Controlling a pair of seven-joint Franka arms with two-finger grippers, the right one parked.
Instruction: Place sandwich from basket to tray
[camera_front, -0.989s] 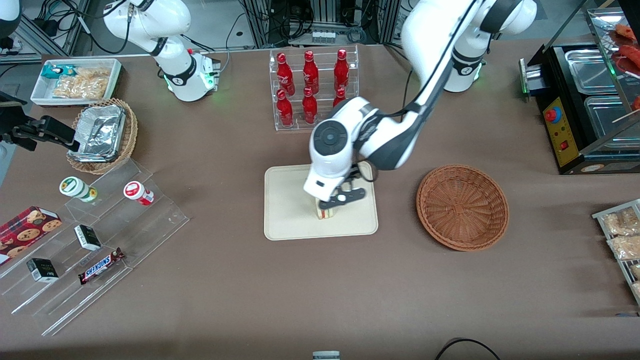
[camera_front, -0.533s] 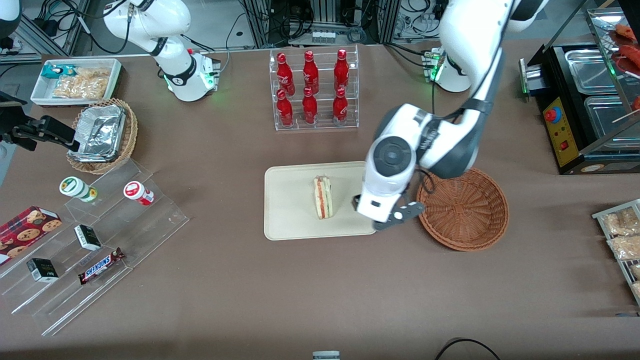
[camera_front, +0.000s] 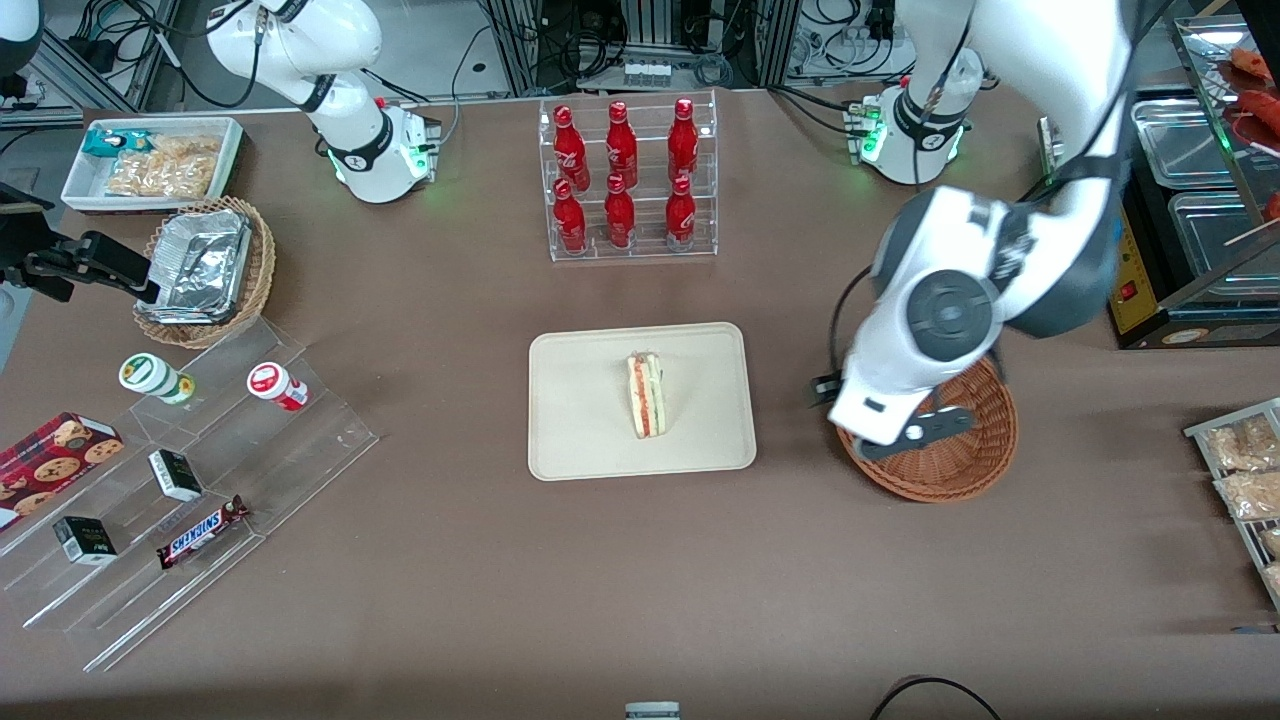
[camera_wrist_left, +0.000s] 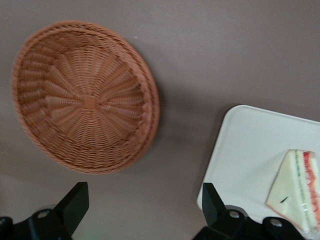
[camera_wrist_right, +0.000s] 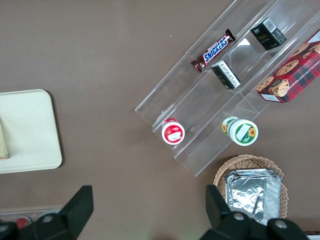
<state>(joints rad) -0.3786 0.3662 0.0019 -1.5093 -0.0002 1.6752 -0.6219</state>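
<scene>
The triangular sandwich (camera_front: 646, 395) stands on the cream tray (camera_front: 580, 440); the brown wicker basket (camera_front: 975, 470) lies empty beside it.

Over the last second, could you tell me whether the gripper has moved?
Yes. The gripper has left the sandwich on the tray and travelled toward the working arm's end, now open above the basket.

arm shell: glossy white, dark grey joint bands
wrist disc: grey, round
pincer (camera_front: 905, 437): black fingers, spread apart, above the basket rim
base light: green
</scene>
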